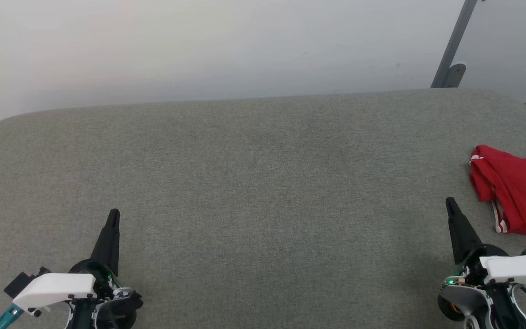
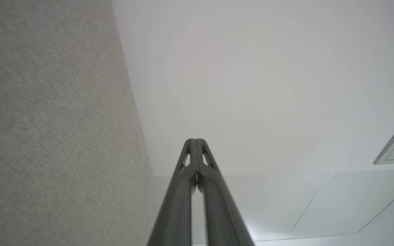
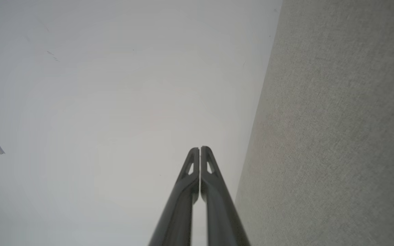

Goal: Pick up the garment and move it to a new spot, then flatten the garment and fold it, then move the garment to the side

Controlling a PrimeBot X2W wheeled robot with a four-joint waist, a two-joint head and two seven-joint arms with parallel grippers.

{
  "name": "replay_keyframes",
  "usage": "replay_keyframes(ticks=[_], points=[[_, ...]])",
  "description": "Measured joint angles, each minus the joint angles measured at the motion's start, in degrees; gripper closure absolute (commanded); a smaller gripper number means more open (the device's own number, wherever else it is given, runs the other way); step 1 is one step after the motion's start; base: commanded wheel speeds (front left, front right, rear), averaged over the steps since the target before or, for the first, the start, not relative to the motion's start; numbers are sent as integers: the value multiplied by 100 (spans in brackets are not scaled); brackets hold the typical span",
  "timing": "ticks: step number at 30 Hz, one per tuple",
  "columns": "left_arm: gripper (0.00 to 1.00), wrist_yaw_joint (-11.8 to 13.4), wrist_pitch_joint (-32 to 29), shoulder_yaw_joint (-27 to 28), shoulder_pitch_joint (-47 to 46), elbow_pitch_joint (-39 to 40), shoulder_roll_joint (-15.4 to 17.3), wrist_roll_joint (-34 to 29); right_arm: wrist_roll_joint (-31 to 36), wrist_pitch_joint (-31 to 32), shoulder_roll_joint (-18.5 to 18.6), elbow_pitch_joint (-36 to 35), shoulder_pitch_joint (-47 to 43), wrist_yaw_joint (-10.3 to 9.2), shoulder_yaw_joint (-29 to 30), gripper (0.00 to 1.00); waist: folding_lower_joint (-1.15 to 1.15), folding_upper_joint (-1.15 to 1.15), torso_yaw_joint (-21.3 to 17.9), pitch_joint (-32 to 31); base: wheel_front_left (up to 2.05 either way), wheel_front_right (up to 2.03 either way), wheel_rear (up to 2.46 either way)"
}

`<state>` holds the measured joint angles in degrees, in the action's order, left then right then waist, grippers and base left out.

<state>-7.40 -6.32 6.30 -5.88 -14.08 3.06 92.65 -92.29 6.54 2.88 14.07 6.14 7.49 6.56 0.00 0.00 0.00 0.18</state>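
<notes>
The grey fabric-topped desk carried the garment bunched at its right edge, cut off by the frame, so its long axis was probably unreadable. The right gripper, fingers pressed together and empty, sat just beside it at the near edge. The left gripper, likewise pressed together, was well apart near the left corner.

Garment: red, thin white stripe trim at hem edge. Upholstered surface: grey-green woven fleck. Wall: plain off-white. Left gripper, right gripper: dark fingers, white housings. Post: grey metal.
</notes>
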Motion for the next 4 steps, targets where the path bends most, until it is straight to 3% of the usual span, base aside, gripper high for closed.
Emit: replay_keyframes(ticks=[4], points=[[100,0,0,1,0,0,0,0,0,0,0,0,0,0,-3,100,0,0,0,0,0,0,0]])
